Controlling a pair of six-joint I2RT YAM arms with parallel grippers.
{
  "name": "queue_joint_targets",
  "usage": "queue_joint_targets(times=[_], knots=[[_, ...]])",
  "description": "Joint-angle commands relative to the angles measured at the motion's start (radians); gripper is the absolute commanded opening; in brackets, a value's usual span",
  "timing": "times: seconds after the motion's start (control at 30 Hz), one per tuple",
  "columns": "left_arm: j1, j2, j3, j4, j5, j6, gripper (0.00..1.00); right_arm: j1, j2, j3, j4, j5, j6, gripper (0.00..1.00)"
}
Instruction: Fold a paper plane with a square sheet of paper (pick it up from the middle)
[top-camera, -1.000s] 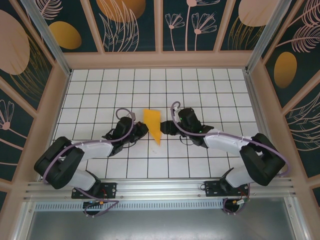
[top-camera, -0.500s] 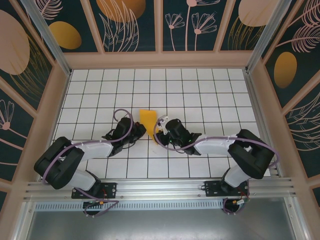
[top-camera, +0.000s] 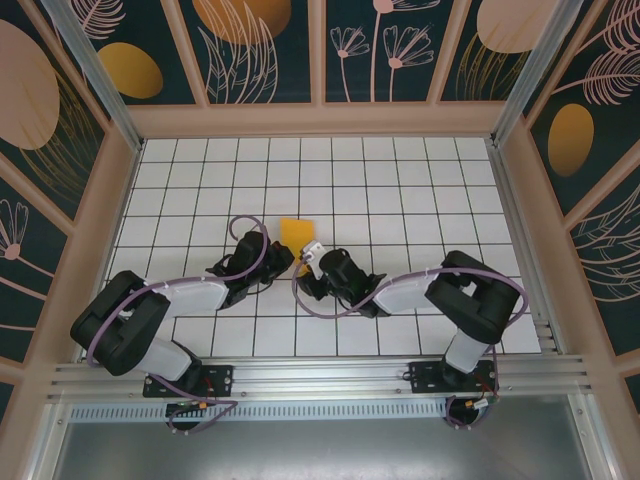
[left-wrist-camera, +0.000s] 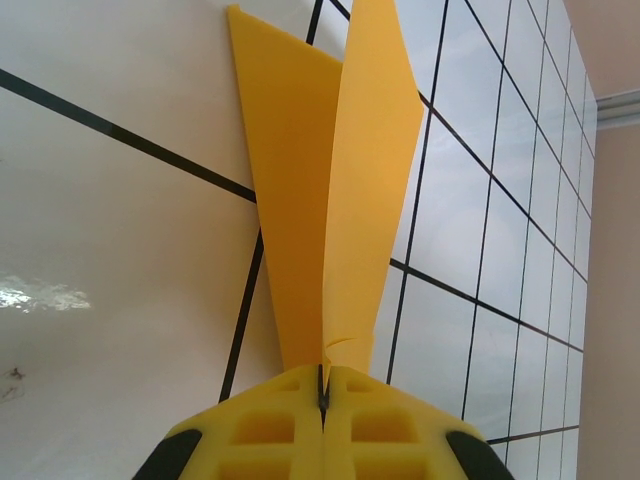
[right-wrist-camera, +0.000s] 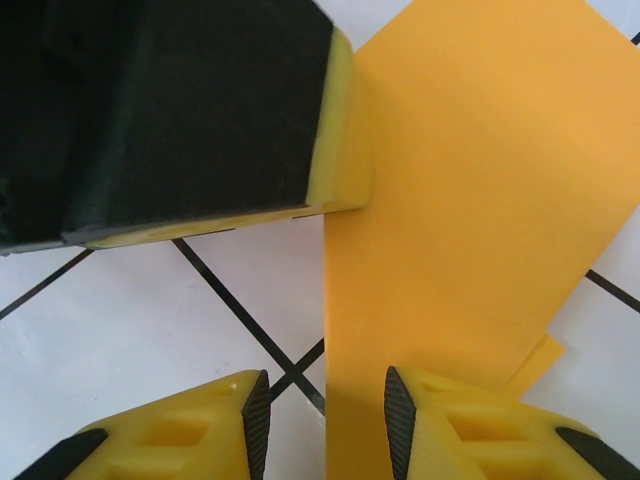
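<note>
Two matte orange-yellow flaps of the paper plane (left-wrist-camera: 300, 200) taper into the left gripper (left-wrist-camera: 322, 392), clamped on them; the right gripper (right-wrist-camera: 325, 405) gapes over its smooth edge.

My left tool (left-wrist-camera: 322, 385) has bright yellow pads with black at the outer corners, and my right tool (right-wrist-camera: 325, 400) is the same yellow and black. The folded paper (left-wrist-camera: 335, 190) is plain orange-yellow. The desk (top-camera: 400, 180) is glossy white, ruled by thin black lines into a grid of squares. The wall panels (top-camera: 130, 70) are dark teal with orange ovals and pale pink plant outlines. My left arm (top-camera: 190, 295) and right arm (top-camera: 410, 290) are white and black, with lilac cables (top-camera: 245, 225).
</note>
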Motion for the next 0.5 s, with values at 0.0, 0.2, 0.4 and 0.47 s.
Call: queue_joint_targets(times=[0.0,0.2,0.4,0.47], knots=[[-0.005,-0.008,0.026,-0.027,0.010,-0.015,0.03,0.011,0.033,-0.021,0.112,0.045,-0.037,0.38],[-0.005,-0.004,0.031,-0.029,0.013,-0.020,0.02,0.017,0.077,-0.039,0.207,0.096,-0.086,0.33],[-0.005,-0.004,0.035,-0.037,0.013,-0.019,0.01,0.029,0.145,-0.018,0.263,0.164,-0.155,0.31],[-0.005,-0.004,0.036,-0.042,0.012,-0.019,0.01,0.031,0.160,-0.011,0.278,0.185,-0.164,0.30]])
